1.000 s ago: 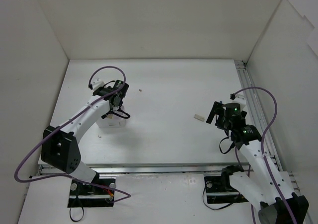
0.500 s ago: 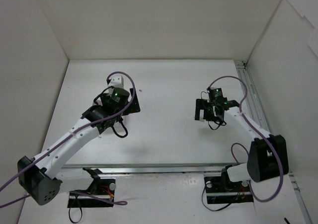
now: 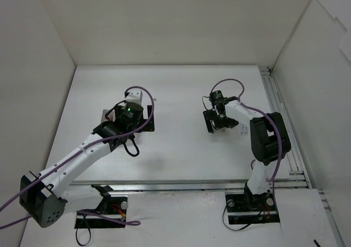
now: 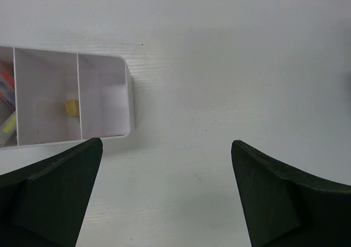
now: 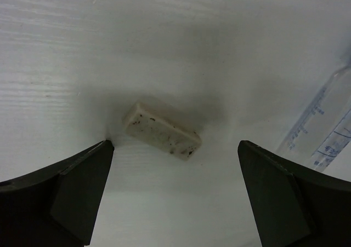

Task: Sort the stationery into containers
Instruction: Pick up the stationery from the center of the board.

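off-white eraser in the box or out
Out. The off-white eraser lies flat on the table, beneath the right gripper's open jaws.

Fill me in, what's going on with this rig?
Stationery sorting, mid-run. The right gripper is over the off-white block eraser on the white table, jaws open to either side, not gripping. The left gripper is open and empty beside the low white divided box, which holds a small tan block eraser in one compartment and coloured pens in the neighbouring one.

Left claw (image 4: 166, 144) and right claw (image 5: 175, 144) gape wide
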You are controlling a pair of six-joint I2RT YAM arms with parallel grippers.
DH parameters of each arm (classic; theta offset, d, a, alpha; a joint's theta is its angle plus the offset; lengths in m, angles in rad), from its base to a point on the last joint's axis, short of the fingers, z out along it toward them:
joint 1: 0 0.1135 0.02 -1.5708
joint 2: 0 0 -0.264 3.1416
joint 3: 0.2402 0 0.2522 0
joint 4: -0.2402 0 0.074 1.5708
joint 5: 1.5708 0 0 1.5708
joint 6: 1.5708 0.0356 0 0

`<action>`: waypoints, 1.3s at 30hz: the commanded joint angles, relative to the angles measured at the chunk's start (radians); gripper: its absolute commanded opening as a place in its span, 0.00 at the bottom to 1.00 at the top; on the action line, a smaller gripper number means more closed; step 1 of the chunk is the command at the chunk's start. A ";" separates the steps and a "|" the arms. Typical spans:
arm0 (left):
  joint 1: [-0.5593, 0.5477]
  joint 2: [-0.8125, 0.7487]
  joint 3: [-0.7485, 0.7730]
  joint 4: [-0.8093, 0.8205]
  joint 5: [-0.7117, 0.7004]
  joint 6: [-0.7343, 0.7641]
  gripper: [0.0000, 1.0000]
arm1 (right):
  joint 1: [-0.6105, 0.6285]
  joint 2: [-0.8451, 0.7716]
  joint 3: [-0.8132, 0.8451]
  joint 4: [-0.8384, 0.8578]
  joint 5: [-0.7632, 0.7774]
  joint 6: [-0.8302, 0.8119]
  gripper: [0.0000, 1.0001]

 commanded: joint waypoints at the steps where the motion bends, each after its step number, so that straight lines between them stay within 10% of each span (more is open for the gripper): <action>1: 0.000 0.022 0.063 0.050 -0.013 0.035 1.00 | 0.000 0.044 0.069 -0.055 0.081 -0.044 0.96; 7: 0.000 0.031 0.066 0.060 -0.021 0.040 1.00 | -0.015 0.054 0.084 -0.069 0.058 -0.041 0.89; 12: 0.000 0.017 0.063 0.051 -0.032 0.047 1.00 | -0.067 0.078 0.106 -0.072 -0.120 -0.054 0.58; 20: 0.000 -0.021 0.042 0.048 -0.050 0.044 1.00 | -0.118 0.077 0.109 -0.072 -0.228 -0.064 0.40; 28: 0.000 -0.062 0.029 0.028 -0.076 0.030 1.00 | -0.133 0.066 0.106 -0.069 -0.315 -0.098 0.02; 39: 0.000 -0.272 -0.061 -0.049 -0.153 -0.082 1.00 | 0.150 -0.157 0.137 0.075 -0.314 -0.050 0.00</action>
